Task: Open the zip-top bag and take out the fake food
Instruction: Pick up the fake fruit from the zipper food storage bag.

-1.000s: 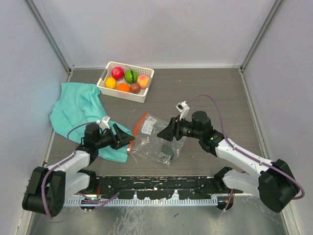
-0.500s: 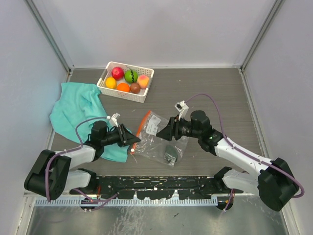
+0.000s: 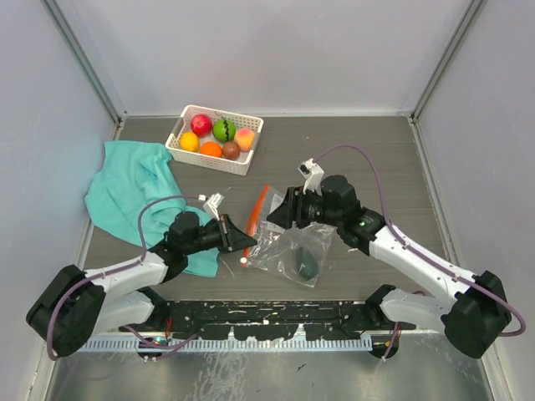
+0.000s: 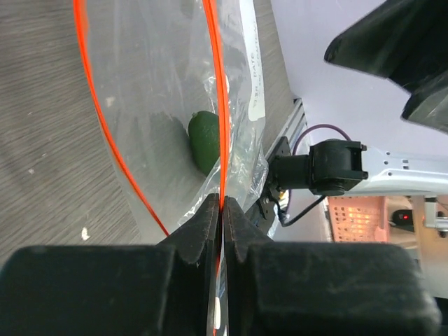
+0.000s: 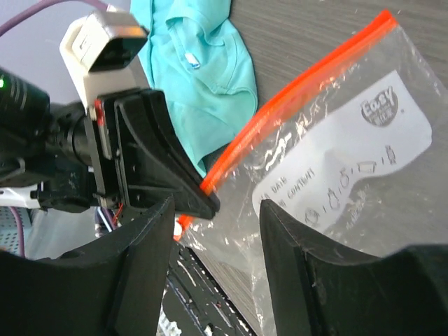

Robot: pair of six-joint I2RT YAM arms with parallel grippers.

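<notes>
The zip-top bag (image 3: 288,251) lies mid-table, clear and crinkly, with its orange-red zipper strip (image 3: 260,203) on the left edge. One dark green piece of fake food (image 3: 308,260) sits inside it, also seen through the film as a dark green fruit (image 4: 205,141). My left gripper (image 3: 247,241) is shut on the zipper strip (image 4: 218,105), with the strip pinched between its tips (image 4: 222,204). My right gripper (image 3: 282,214) stands open at the bag's far edge. Its jaws (image 5: 215,217) are wide apart over the film, near the white label (image 5: 350,157).
A white slotted basket (image 3: 219,164) at the back left holds several plastic fruits, among them a red one (image 3: 201,124) and a green one (image 3: 222,129). A teal cloth (image 3: 132,182) lies on the left, partly under my left arm.
My left gripper has reached right off the cloth to the bag's zipper strip and shut on it. The right gripper has shifted slightly away. The bag has puffed up and shifted.
</notes>
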